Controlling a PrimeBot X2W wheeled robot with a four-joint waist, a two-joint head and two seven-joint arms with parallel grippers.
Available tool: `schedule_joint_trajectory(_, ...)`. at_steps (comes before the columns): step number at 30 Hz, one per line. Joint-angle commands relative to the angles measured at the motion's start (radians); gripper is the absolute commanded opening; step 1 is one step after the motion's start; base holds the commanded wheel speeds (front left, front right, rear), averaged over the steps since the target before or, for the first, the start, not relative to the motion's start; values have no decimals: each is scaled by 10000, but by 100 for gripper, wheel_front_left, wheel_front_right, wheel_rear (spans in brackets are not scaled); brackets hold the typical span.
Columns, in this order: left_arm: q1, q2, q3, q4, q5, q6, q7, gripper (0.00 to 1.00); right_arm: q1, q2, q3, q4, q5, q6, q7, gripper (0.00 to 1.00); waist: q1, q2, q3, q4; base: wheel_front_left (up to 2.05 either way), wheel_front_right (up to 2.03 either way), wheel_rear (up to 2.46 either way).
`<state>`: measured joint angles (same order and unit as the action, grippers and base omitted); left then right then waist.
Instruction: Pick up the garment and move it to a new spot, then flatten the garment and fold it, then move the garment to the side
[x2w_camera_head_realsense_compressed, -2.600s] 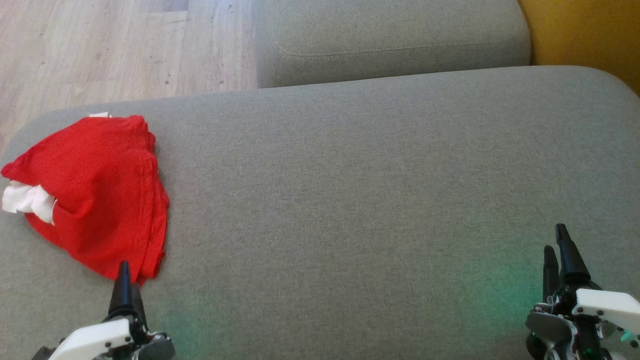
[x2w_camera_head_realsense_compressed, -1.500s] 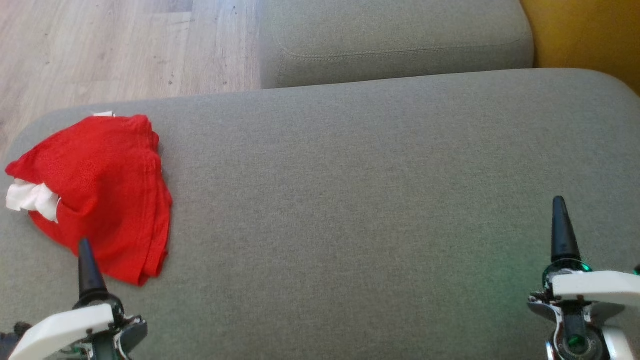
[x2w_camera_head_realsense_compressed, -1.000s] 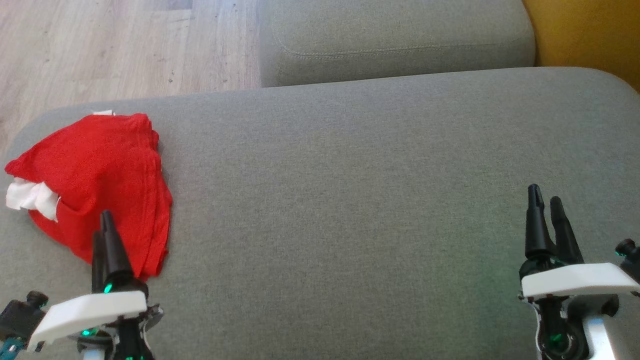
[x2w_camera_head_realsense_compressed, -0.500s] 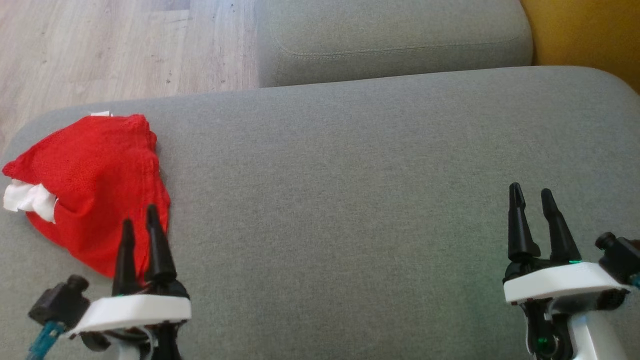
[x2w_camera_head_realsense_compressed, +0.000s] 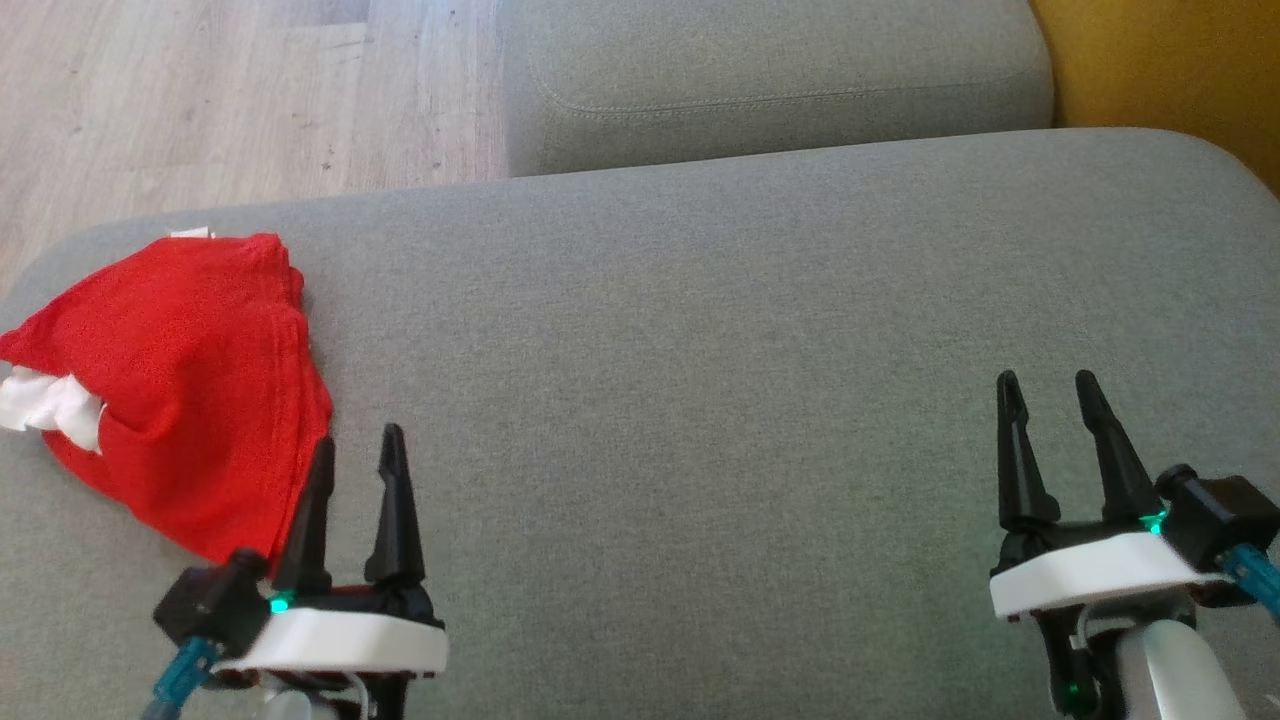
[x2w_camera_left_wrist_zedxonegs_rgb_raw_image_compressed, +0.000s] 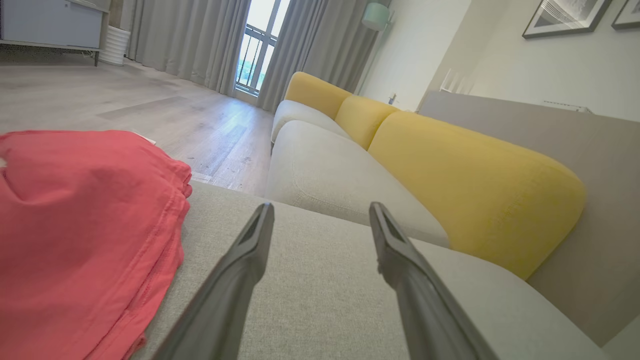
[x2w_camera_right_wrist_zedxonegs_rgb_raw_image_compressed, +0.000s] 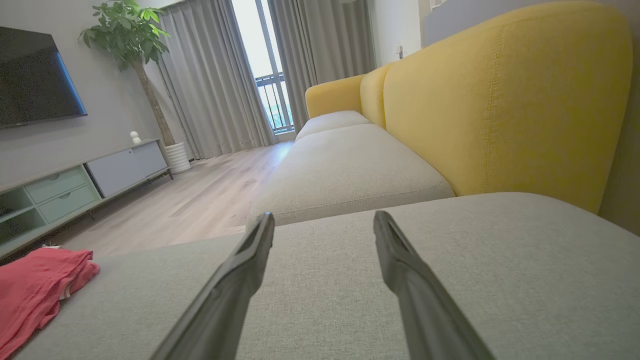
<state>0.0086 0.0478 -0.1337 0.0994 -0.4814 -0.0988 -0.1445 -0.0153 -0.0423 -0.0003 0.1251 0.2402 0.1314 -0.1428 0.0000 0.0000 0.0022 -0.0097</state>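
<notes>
Red garment (x2w_camera_head_realsense_compressed: 170, 380) sitting bunched at grey cushion (x2w_camera_head_realsense_compressed: 700, 300) left end.
Left tool (x2w_camera_head_realsense_compressed: 358, 440) hovering released over cushion's front left, just beside garment; right tool (x2w_camera_head_realsense_compressed: 1043, 378) hovering released over cushion's front right, gripping nothing.

This is a home living room. A long sofa (x2w_camera_right_wrist_zedxonegs_rgb_raw_image_compressed: 350, 165) with grey seat cushions (x2w_camera_head_realsense_compressed: 760, 330) and rounded yellow back cushions (x2w_camera_right_wrist_zedxonegs_rgb_raw_image_compressed: 505, 95) runs along one wall, standing on a pale wood-plank floor (x2w_camera_left_wrist_zedxonegs_rgb_raw_image_compressed: 150, 107). Opposite it, a flat television (x2w_camera_right_wrist_zedxonegs_rgb_raw_image_compressed: 35, 80) hangs on the wall above a low cabinet (x2w_camera_right_wrist_zedxonegs_rgb_raw_image_compressed: 80, 187) with drawers and open shelves. A tall leafy plant (x2w_camera_right_wrist_zedxonegs_rgb_raw_image_compressed: 127, 35) in a white pot (x2w_camera_right_wrist_zedxonegs_rgb_raw_image_compressed: 178, 156) stands beside floor-length grey curtains (x2w_camera_right_wrist_zedxonegs_rgb_raw_image_compressed: 215, 75), which frame a glazed balcony door (x2w_camera_right_wrist_zedxonegs_rgb_raw_image_compressed: 270, 95) with a railing outside. Framed pictures (x2w_camera_left_wrist_zedxonegs_rgb_raw_image_compressed: 565, 17) hang above the sofa, and a red garment (x2w_camera_head_realsense_compressed: 170, 380) lies on a seat cushion.
</notes>
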Motion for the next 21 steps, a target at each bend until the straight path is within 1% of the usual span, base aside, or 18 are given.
schedule_joint_trajectory(1,-227,121,144,-302,259,-49,-130,100,-344,-63,181,-388,-298,-5,-155,100,0,0,1,-2,0,0,0)
schedule_joint_trajectory(9,-271,314,-316,-73,1478,-16,-367,100,-301,-67,211,-422,-1466,-6,-391,100,0,0,19,-66,0,0,0)
schedule_joint_trajectory(16,-321,454,-599,4,2420,246,-575,100,-330,-70,512,-483,-2378,-6,-597,100,0,0,52,-86,0,0,0)
schedule_joint_trajectory(21,-287,323,-500,-55,2383,222,-724,100,-338,-72,797,-587,-2609,-7,-745,100,0,0,64,-75,0,0,0)
